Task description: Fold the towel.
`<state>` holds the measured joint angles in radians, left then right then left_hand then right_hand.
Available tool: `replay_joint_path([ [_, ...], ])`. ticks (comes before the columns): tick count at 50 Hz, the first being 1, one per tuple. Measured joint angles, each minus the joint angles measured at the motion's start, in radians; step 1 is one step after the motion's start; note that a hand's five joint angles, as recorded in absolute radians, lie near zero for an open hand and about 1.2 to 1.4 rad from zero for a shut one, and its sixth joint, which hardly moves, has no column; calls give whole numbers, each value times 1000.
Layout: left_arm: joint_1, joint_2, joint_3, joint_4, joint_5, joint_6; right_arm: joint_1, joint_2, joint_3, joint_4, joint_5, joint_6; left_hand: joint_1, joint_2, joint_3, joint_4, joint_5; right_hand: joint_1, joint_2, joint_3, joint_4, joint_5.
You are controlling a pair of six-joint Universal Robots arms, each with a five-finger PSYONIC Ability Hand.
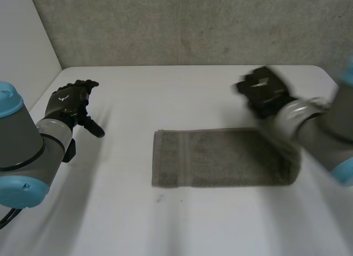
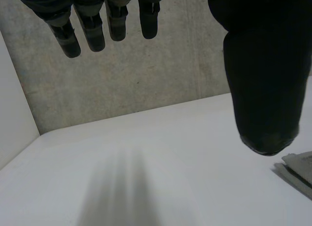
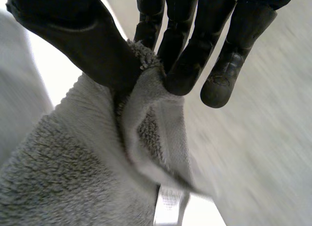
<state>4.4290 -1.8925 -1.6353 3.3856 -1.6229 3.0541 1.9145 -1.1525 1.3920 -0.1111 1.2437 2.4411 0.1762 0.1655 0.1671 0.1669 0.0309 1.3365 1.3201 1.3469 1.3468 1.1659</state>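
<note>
Grey terry towel [image 1: 220,159] lies as a long strip on the white table [image 1: 165,96], near its middle, with a hemmed end toward the robot's left. Its other end passes under the right forearm.

Right hand [image 1: 265,93]: grasping. The right wrist view shows a fold of the towel's edge pinched between the thumb [image 3: 87,46] and the fingers [image 3: 187,70], with the cloth hanging away below the palm. Which corner is pinched cannot be told.

Left hand [image 1: 70,104]: released, its fingers relaxed and holding nothing. It hovers over bare table, well apart from the towel.

Assessment: the step in hand appears to be the fold of the right end over the strip. The next move calls for a firm pinch while the end is carried across toward the hemmed end, then laid with edges matching. The left hand is free to pin the hemmed end against dragging.
</note>
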Motion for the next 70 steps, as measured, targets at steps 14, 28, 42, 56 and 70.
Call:
replay_joint_path([
  [14, -4, 0, -3, 0, 0, 0, 481, 316, -100, -11, 103, -8, 0, 0, 0, 0, 0, -694, -679, -690, -696, -687],
  [28, -11, 0, -15, 2, 0, 0, 336, 45, 26, -4, 197, 225, 0, 0, 0, 0, 0, -1097, -1064, -1098, -1081, -1105],
  [42, -30, 0, -18, 1, 0, 0, -9, -95, 354, -9, 47, 327, 0, 0, 0, 0, 0, -1097, -1064, -1098, -1081, -1105],
  [56, -94, 23, 6, -41, -8, -2, -238, -72, 552, -152, -145, 309, 0, 0, 0, 0, 0, -569, -547, -577, -581, -569],
  [70, -203, 79, 263, -365, -17, -60, -209, -121, 505, -246, -142, 204, 0, 0, 0, 0, 0, -22, -56, -5, -3, -12],
])
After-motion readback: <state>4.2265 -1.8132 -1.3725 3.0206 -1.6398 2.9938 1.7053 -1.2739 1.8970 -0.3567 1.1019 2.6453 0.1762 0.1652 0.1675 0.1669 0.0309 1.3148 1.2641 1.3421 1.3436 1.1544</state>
